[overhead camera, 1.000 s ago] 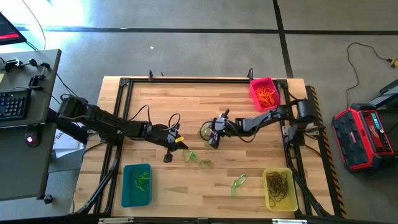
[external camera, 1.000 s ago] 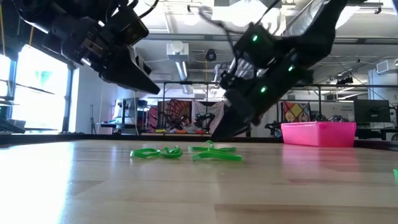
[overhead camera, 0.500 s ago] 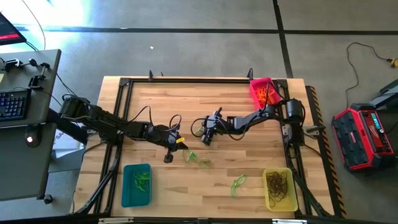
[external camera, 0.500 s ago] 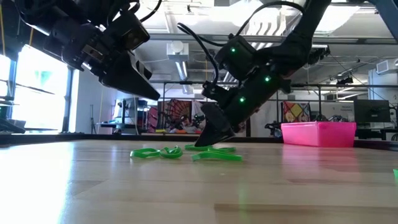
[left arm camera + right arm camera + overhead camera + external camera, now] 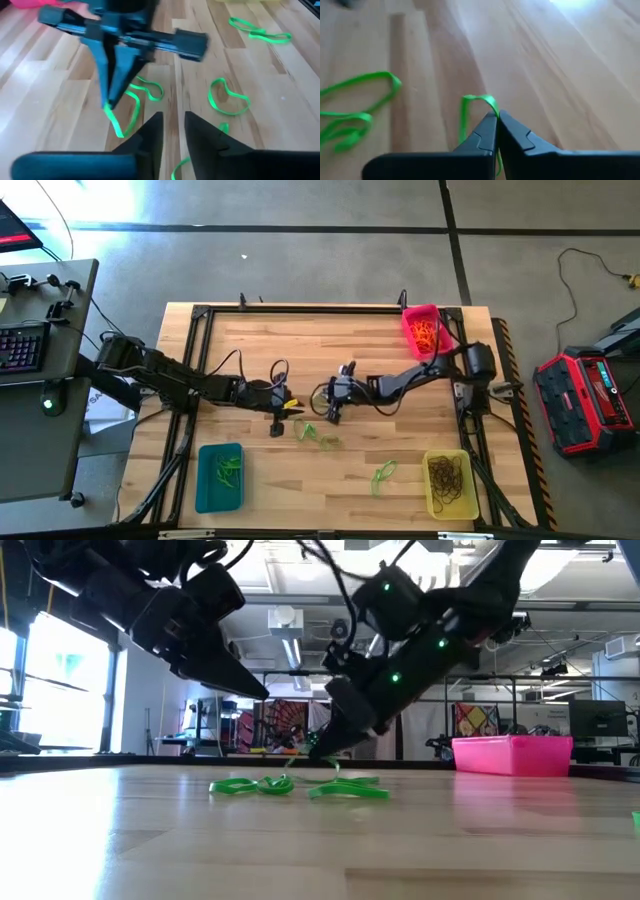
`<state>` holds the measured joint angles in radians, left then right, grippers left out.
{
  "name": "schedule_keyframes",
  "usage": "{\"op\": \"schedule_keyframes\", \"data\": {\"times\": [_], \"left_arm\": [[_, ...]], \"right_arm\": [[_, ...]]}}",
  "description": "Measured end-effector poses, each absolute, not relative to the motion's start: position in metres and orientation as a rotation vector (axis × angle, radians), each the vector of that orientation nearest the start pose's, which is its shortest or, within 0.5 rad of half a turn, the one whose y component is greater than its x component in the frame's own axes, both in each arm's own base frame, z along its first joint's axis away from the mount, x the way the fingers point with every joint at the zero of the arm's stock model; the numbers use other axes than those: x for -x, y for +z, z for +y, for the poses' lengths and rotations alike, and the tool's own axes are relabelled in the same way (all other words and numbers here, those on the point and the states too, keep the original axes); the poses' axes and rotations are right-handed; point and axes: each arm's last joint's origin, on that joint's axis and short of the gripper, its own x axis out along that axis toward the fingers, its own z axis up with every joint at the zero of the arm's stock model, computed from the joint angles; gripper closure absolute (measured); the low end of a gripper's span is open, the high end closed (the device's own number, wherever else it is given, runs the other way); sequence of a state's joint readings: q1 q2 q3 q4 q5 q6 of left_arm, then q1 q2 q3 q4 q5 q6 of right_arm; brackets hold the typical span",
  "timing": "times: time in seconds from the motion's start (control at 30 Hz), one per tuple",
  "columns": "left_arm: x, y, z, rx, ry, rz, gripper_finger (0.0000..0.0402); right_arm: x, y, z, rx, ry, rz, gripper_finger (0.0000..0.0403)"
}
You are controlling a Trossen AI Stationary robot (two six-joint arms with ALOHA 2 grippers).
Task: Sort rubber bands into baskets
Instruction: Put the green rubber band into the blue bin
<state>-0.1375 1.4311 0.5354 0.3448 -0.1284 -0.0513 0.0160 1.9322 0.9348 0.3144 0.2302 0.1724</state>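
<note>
**Right arm pinches a green band off the table**

The right gripper [image 5: 497, 118] has its fingers closed on a green rubber band [image 5: 476, 102], which loops out just beyond the tips, presumably bound for the teal basket [image 5: 219, 477]. The left gripper [image 5: 173, 131] hovers just beside, fingers slightly parted and holding nothing, over more green bands [image 5: 228, 97] on the table [image 5: 300, 345].

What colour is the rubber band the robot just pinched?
Bright green. The right end effector pinches the rubber band; the right wrist view shows it best.

Looks like a robotics lab: wooden bench [image 5: 330, 350] on concrete floor [image 5: 300, 265], keyboard desk [image 5: 25, 345] at 9 o'clock.
</note>
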Motion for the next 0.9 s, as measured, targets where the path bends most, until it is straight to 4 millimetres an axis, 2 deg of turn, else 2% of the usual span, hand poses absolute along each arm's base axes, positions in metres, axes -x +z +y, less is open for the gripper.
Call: {"op": "schedule_keyframes", "data": {"times": [0.3, 0.6, 0.9], "left_arm": [[-0.265, 0.156, -0.032, -0.032, 0.036, 0.558, 0.0276], [-0.275, 0.138, -0.033, 0.045, 0.059, 0.581, 0.0261], [-0.287, 0.138, -0.025, 0.204, 0.191, 0.562, 0.0258]], "right_arm": [[-0.381, 0.131, 0.025, -0.038, -0.206, 0.601, 0.0401], [-0.388, 0.141, 0.035, -0.002, -0.206, 0.564, 0.0402], [-0.390, 0.146, 0.043, 0.004, -0.196, 0.550, 0.0402]]}}
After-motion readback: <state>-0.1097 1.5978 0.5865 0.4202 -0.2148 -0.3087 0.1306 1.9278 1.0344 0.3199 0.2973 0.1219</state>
